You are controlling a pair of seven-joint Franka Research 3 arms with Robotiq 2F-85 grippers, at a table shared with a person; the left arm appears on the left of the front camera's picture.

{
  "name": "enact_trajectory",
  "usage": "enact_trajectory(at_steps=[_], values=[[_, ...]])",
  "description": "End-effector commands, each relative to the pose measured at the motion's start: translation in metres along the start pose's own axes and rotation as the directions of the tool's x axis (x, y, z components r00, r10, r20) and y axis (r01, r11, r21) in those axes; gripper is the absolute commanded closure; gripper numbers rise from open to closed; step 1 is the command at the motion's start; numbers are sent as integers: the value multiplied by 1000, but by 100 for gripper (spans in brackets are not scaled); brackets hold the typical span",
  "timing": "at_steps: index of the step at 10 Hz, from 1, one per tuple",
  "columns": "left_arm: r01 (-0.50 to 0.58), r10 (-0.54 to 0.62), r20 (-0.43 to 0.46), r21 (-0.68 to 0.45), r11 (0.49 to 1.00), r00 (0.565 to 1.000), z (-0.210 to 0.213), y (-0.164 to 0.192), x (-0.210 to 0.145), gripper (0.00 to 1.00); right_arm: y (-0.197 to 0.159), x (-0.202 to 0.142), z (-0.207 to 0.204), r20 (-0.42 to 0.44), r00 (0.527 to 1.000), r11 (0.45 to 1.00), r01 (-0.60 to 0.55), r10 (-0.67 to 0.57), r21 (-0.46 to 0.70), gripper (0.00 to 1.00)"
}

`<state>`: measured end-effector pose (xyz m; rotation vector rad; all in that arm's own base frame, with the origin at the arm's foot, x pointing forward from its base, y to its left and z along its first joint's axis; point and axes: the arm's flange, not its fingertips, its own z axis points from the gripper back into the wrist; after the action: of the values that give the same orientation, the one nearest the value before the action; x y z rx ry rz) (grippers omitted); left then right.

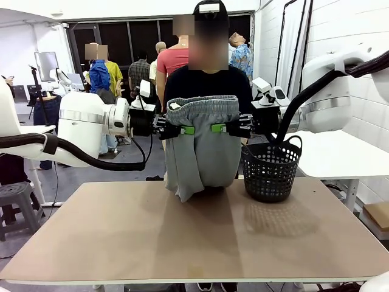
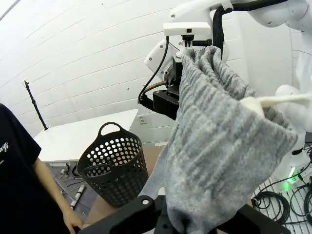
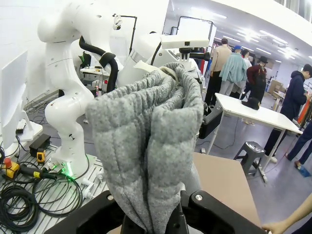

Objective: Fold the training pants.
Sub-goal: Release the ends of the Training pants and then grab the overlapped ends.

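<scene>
Front view: the training pants (image 1: 202,155) are hanging in the air above the middle of the counter's (image 1: 182,243) far edge, waistband uppermost and gathered, legs bunching downward. Their lowest fold is reaching the counter surface by that edge; whether it is resting there cannot be told. The left pincer (image 1: 186,129) is clamping the cloth just under the waistband from one side, and the right pincer (image 1: 217,128) is clamping it from the other, the two green pads lying level and near each other. A black mesh basket (image 1: 271,170) is standing on the counter toward the far right corner, just beside the pants. A person in a black shirt (image 1: 209,82) is standing behind the far edge.

Left wrist view: the left pincer's black fingers are closing on a thick fold of grey jersey at the bottom, and the cloth is stretching up to the other arm. The basket is sitting lower left, with the person's hand (image 2: 73,222) near it.

Right wrist view: the right pincer is gripping a pleated bundle of the pants, which is running toward the left arm. The counter's edge is showing to the right.
</scene>
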<state>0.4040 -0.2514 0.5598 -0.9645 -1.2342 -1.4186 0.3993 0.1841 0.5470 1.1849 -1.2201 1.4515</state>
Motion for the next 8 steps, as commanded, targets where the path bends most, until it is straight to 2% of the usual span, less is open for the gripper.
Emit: enact_trajectory(at_steps=[1,8], values=[[9,-9,30,8,1000,1000,1,-4,1,100,1,3,-1,4,1000,1000,-5,5,4,100],[9,-9,30,8,1000,1000,1,-4,1,100,1,3,-1,4,1000,1000,-5,5,4,100]])
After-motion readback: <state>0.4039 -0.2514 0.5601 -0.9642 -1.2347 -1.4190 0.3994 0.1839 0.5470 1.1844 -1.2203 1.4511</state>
